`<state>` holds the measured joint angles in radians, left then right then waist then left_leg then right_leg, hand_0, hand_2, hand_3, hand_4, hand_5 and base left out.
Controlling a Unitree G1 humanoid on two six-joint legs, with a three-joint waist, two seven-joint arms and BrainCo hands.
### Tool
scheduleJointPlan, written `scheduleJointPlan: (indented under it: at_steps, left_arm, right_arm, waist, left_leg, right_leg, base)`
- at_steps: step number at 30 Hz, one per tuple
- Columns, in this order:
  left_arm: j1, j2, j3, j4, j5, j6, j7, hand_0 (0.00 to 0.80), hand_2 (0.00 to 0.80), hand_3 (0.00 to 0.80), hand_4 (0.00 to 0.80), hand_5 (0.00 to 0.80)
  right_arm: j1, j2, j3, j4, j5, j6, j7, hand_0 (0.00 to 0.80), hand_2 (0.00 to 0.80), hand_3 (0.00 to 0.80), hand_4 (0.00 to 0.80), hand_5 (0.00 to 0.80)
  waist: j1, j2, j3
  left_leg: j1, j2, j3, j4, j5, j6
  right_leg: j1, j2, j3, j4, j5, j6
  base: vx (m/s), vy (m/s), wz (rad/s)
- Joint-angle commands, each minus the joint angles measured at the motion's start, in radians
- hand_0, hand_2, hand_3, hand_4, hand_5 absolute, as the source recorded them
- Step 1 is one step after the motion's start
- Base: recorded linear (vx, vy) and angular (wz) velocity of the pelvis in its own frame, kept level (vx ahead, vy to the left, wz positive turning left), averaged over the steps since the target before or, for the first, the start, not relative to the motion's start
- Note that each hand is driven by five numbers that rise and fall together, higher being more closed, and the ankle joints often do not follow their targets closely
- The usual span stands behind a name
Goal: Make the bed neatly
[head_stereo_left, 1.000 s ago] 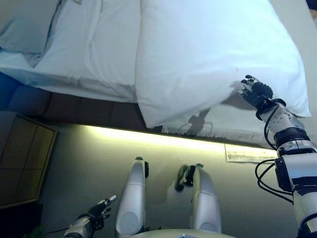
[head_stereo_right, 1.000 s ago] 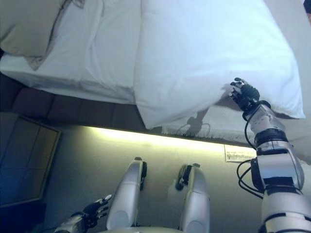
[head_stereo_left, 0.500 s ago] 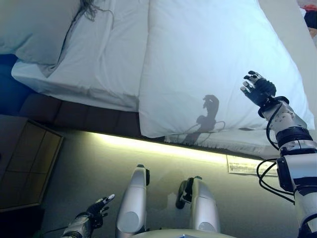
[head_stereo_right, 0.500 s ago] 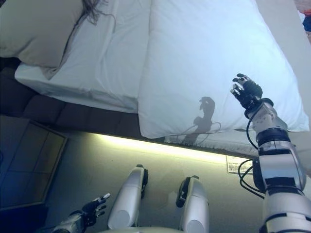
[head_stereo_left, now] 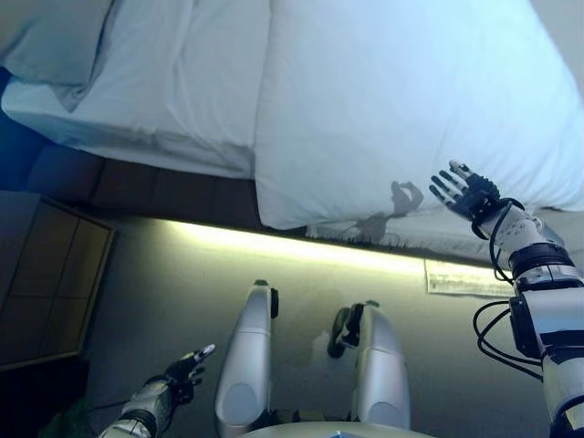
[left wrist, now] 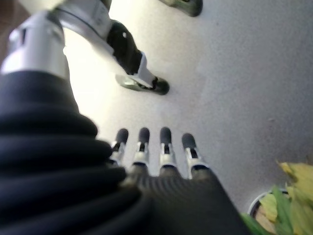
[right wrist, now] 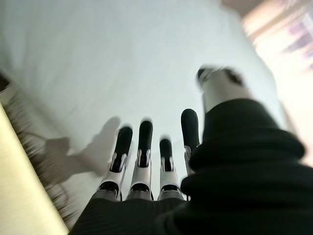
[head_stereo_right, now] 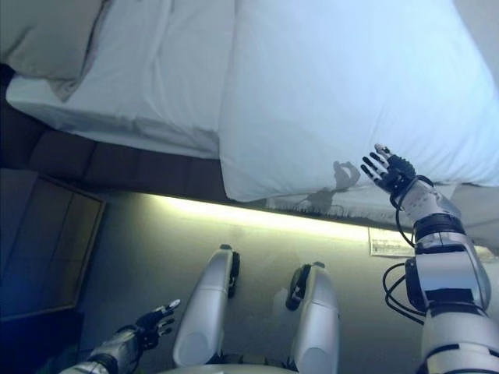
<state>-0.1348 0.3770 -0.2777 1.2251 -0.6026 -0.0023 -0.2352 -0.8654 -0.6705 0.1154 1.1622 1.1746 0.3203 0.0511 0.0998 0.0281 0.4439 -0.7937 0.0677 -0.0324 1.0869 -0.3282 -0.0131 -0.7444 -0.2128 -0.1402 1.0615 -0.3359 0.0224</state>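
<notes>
Bright, cool light falls on the white duvet (head_stereo_left: 392,100), which glares near the top of both eye views. A warm yellow strip of light (head_stereo_left: 301,245) glows along the floor beneath the bed edge. The right hand (head_stereo_left: 465,193) casts a small grey shadow (head_stereo_left: 403,199) on the duvet's near edge. The left corner by the dark cabinet (head_stereo_left: 46,292) is dim and bluish. The right wrist view is motion-blurred; the left wrist view is soft up close, its floor (left wrist: 234,73) brightly lit

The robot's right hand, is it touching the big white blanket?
Apart. The right wrist view shows the right hand open above the blanket, its shadow falling separately below.
</notes>
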Motion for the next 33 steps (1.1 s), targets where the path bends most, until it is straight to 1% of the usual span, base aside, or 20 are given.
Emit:
scheduleJointPlan:
  at_steps: [1,4,7,15,16,21,28,33]
  left_arm:
    - [0.039,0.018,-0.065,0.019,-0.011,0.002,-0.007,0.0,0.0,0.0,0.0,0.0]
    - [0.042,0.011,-0.073,0.013,-0.022,0.0,-0.009,0.0,0.0,0.0,0.0,0.0]
    - [0.04,0.01,-0.077,0.004,-0.025,-0.001,-0.011,0.0,0.0,0.0,0.0,0.0]
    - [0.007,0.021,-0.103,-0.036,-0.061,0.014,0.007,0.0,0.0,0.0,0.0,0.0]
    - [0.002,0.022,-0.104,-0.042,-0.063,0.013,0.006,0.0,0.0,0.0,0.0,0.0]
    - [-0.012,0.028,-0.109,-0.067,-0.094,0.018,0.022,0.0,0.0,0.0,0.0,0.0]
    - [0.003,0.027,-0.103,-0.089,-0.116,0.01,0.021,0.0,0.0,0.0,0.0,0.0]
    - [0.022,0.019,-0.09,-0.099,-0.117,-0.014,0.011,0.0,0.0,0.0,0.0,0.0]
  right_arm:
    - [0.04,-0.005,-0.028,0.021,0.066,-0.024,-0.031,0.0,0.0,0.0,0.0,0.0]
    - [0.081,0.004,-0.035,0.024,0.099,-0.029,-0.051,0.0,0.0,0.0,0.0,0.0]
    - [0.104,-0.003,-0.043,0.031,0.103,-0.048,-0.056,0.0,0.0,0.0,0.0,0.0]
    - [0.067,-0.055,-0.037,0.054,0.121,-0.064,-0.019,0.0,0.0,0.0,0.0,0.0]
    - [0.054,-0.064,-0.035,0.055,0.127,-0.076,-0.016,0.0,0.0,0.0,0.0,0.0]
    - [-0.039,-0.11,-0.02,0.062,0.164,-0.116,-0.009,0.0,0.0,0.0,0.0,0.0]
    - [-0.176,-0.16,-0.005,0.071,0.245,-0.123,0.0,0.0,0.0,0.0,0.0,0.0]
    - [-0.234,-0.174,-0.01,0.055,0.28,-0.139,0.022,0.0,0.0,0.0,0.0,0.0]
  waist:
    - [0.0,0.023,-0.032]
    - [-0.012,0.031,-0.025]
    - [-0.022,0.042,-0.017]
    - [-0.038,0.071,0.02]
    - [-0.038,0.075,0.027]
    - [-0.028,0.094,0.044]
    - [-0.004,0.113,0.057]
    - [0.009,0.121,0.064]
  left_leg:
    - [0.029,-0.009,0.043,-0.209,0.142,0.051]
    - [0.03,-0.009,0.05,-0.236,0.147,0.049]
    - [0.018,-0.008,0.059,-0.237,0.145,0.05]
    - [-0.094,-0.005,0.074,-0.188,0.136,0.063]
    - [-0.112,-0.004,0.075,-0.182,0.135,0.064]
    - [-0.182,-0.007,0.082,-0.171,0.134,0.06]
    - [-0.251,-0.019,0.073,-0.16,0.137,0.048]
    - [-0.278,-0.021,0.067,-0.136,0.133,0.039]
  right_leg:
    - [-0.002,-0.005,0.002,-0.103,0.103,-0.043]
    - [-0.002,0.001,0.004,-0.131,0.107,-0.043]
    - [-0.019,0.001,0.006,-0.133,0.109,-0.044]
    - [-0.146,0.005,0.018,-0.059,0.098,-0.052]
    - [-0.168,0.005,0.02,-0.044,0.095,-0.053]
    - [-0.242,0.005,0.025,0.005,0.075,-0.058]
    - [-0.316,-0.002,0.02,0.051,0.051,-0.065]
    - [-0.337,-0.008,0.015,0.08,0.033,-0.072]
  base:
    - [-0.029,-0.004,-0.13]
    - [0.008,-0.005,-0.11]
    - [0.01,-0.001,-0.07]
    - [-0.039,-0.006,0.0]
    - [-0.075,-0.035,-0.03]
    - [-0.08,-0.041,0.01]
    - [-0.061,-0.022,0.08]
    - [-0.024,-0.003,0.03]
